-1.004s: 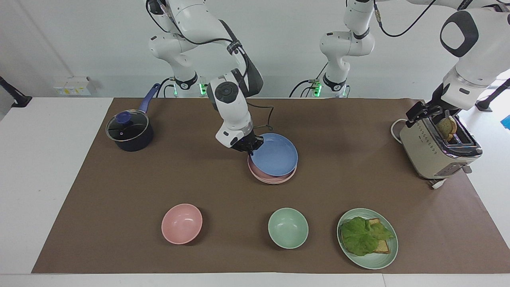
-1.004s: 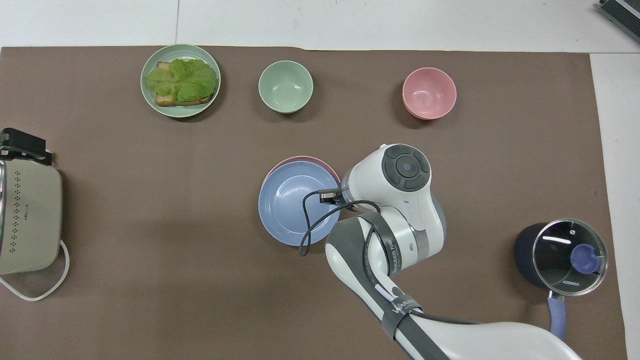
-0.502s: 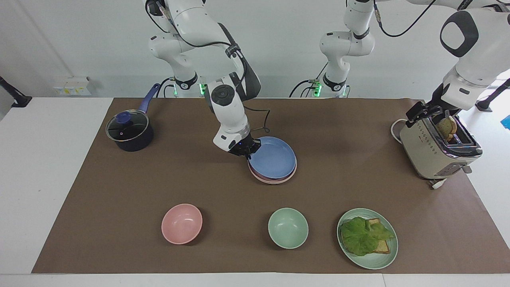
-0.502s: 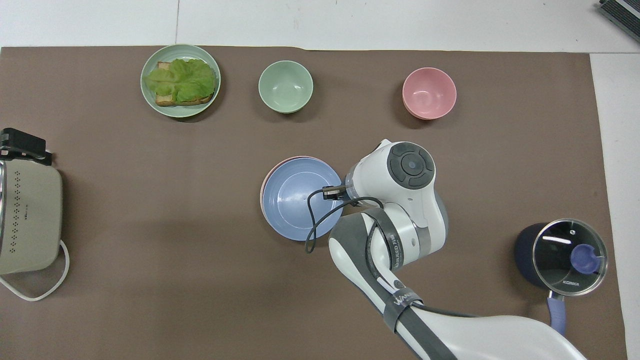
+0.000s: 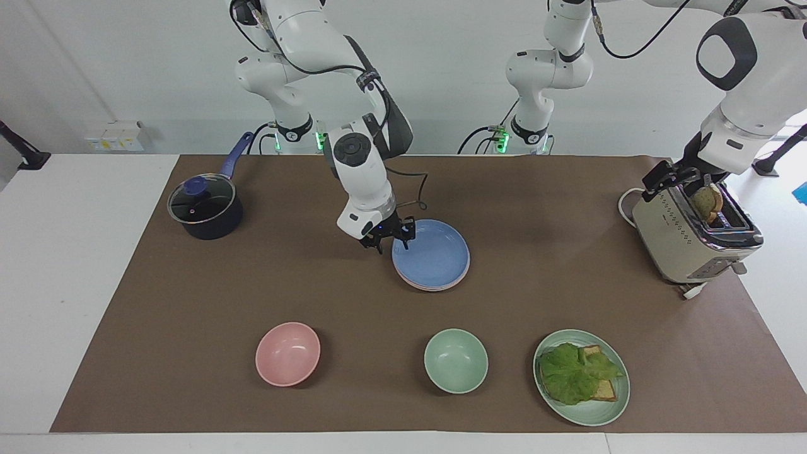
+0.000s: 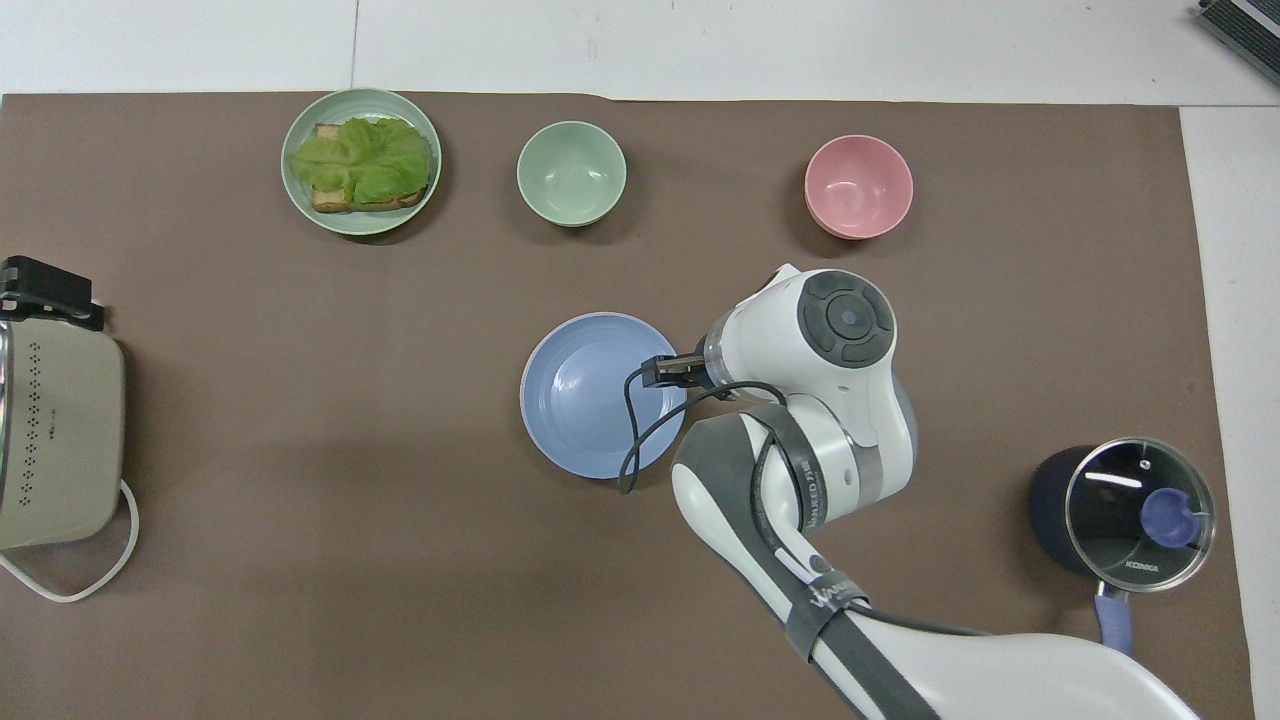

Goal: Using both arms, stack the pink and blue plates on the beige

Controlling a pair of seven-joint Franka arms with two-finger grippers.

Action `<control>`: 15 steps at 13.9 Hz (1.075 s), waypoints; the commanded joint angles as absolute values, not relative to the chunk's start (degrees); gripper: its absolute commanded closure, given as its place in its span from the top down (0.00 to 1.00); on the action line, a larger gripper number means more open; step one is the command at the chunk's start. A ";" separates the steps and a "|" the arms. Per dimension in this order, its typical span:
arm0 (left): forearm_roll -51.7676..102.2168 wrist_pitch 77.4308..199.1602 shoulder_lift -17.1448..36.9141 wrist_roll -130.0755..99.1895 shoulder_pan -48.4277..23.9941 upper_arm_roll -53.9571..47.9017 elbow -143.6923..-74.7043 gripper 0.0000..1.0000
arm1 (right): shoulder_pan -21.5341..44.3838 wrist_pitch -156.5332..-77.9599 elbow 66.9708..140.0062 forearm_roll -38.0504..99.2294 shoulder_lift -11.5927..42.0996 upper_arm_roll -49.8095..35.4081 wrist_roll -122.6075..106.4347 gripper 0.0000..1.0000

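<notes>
Stack: the flat round matte cornflower-blue plate is lying on the pale pink plate mid-bench; beige one hidden.
Right pincer: fingers apart, being held at the blue rim's edge toward the right arm's end.
Left pincer: waiting over the beige boxy toaster; fully open.
Writing: "KONKA" on the glass pot lid.

Lab: two robot arms at papered table.

My two arms are glossy white jointed tubes with dark grey round joint caps, grey elbow bands, looping black cables, green base lights and black grippers.
</notes>
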State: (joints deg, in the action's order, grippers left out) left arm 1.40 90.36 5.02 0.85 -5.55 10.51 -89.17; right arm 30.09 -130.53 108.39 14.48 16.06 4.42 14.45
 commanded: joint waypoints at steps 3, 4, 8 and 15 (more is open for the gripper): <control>0.88 89.74 4.57 1.14 -5.71 10.55 -88.86 1.00 | 22.42 -125.26 107.76 8.10 10.03 4.22 13.18 1.00; 0.88 89.74 4.57 1.14 -5.71 10.55 -88.86 1.00 | 21.46 -124.29 107.23 7.04 9.24 4.22 13.27 1.00; 0.88 89.74 4.57 1.14 -5.71 10.55 -88.95 1.00 | 17.15 -116.65 104.16 5.01 6.16 4.22 13.36 1.00; 0.88 89.74 4.57 1.14 -5.71 10.55 -88.94 1.00 | 7.39 -104.86 103.28 4.66 -1.22 4.22 13.45 1.00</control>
